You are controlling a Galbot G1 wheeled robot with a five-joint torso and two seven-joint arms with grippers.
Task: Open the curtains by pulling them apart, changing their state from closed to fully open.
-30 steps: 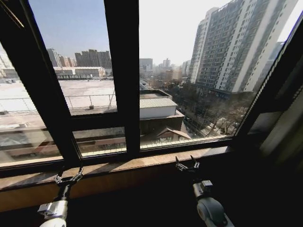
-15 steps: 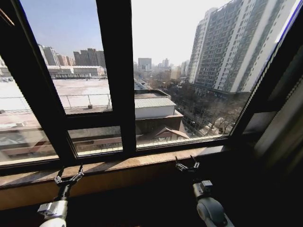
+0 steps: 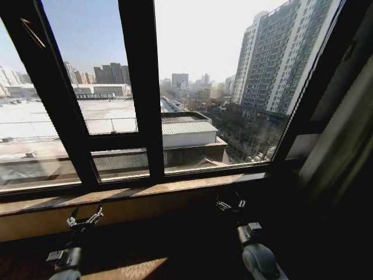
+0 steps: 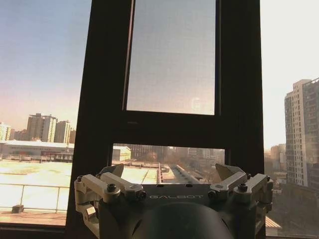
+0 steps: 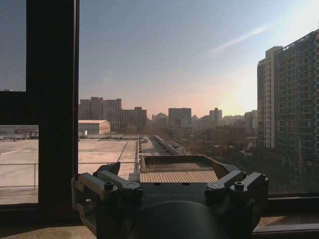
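Note:
One of the curtains (image 3: pixel 344 140) hangs as a pale, shaded fabric panel at the far right edge of the head view, beside the window; the glass in front of me is uncovered. My left gripper (image 3: pixel 84 220) is held low in front of the sill, open, with nothing between its fingers (image 4: pixel 113 172). My right gripper (image 3: pixel 231 204) is level with it to the right, also open and empty, its fingers (image 5: pixel 110 169) spread wide. Both point at the window and touch nothing.
Dark window frame bars (image 3: pixel 140 87) divide the glass, with a slanted bar (image 3: pixel 58 99) on the left. A wooden sill (image 3: pixel 145 191) runs below the panes, close ahead of both grippers. City buildings lie outside.
The whole head view has shifted: the frame bars sit further left and more of the right curtain shows, so the camera has moved. Both grippers keep their place and stay open.

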